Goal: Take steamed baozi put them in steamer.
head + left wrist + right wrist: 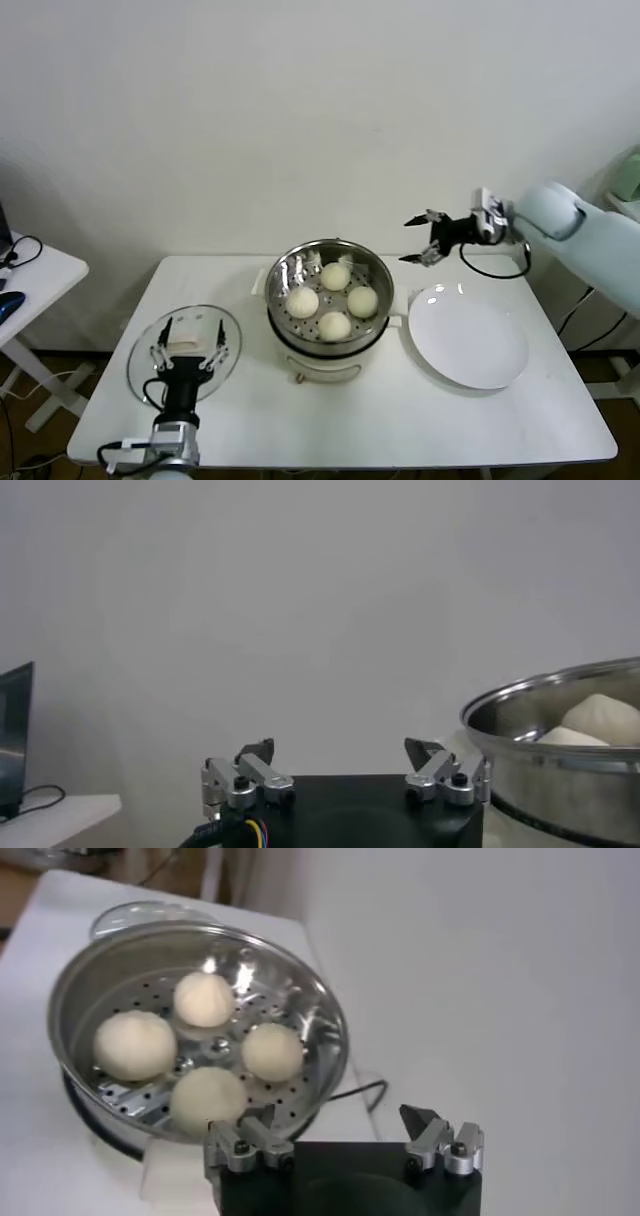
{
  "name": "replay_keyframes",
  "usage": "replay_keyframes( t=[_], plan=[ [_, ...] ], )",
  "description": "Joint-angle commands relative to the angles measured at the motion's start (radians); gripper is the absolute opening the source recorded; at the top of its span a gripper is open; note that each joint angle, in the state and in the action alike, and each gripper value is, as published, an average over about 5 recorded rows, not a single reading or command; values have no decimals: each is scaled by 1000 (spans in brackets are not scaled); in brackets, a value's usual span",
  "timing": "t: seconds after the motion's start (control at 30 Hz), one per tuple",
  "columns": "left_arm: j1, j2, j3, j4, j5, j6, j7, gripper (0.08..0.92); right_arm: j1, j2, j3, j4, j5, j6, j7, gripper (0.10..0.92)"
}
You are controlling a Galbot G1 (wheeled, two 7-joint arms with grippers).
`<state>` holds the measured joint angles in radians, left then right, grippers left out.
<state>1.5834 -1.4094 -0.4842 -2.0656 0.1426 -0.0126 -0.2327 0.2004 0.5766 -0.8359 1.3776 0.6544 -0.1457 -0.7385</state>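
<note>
- All four steamed baozi (pixel 334 298) sit in the steamer (pixel 330 300), mid-table; being round, they show no long axis or heading.
- Right gripper (pixel 421 238) hangs above the plate's (pixel 468 340) far edge, fingers apart, empty.
- Left gripper (pixel 187 346) rests over the glass lid (pixel 184 355), fingers apart.

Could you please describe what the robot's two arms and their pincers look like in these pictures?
The right arm has a smooth pale white-blue shell. Its right pincer is black with silver metal fingers, and a black cable loops beneath its wrist. The left pincer has a black body with silver finger links and dark tips; a silver cuff sits behind it, with a black cable and small coloured wires at its base.
</note>
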Motion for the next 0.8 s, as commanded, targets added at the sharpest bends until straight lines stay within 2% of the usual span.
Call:
replay_keyframes(
  t=[0.03,0.33,0.5,0.8],
  plan=[
    [3,-1,-26,-6,-14,-37,55,823,-876,-38,926,149,-138,109,247,823],
    [24,-3,-51,-21,-57,-36,98,823,-1346,284,1411,304,-250,169,328,823],
    [57,0,-88,-48,-78,-26,216,823,-1497,447,1503,385,-264,231,401,823],
    [21,1,-102,-49,-106,22,206,823,-1686,691,1532,451,-288,346,477,823]
  ],
)
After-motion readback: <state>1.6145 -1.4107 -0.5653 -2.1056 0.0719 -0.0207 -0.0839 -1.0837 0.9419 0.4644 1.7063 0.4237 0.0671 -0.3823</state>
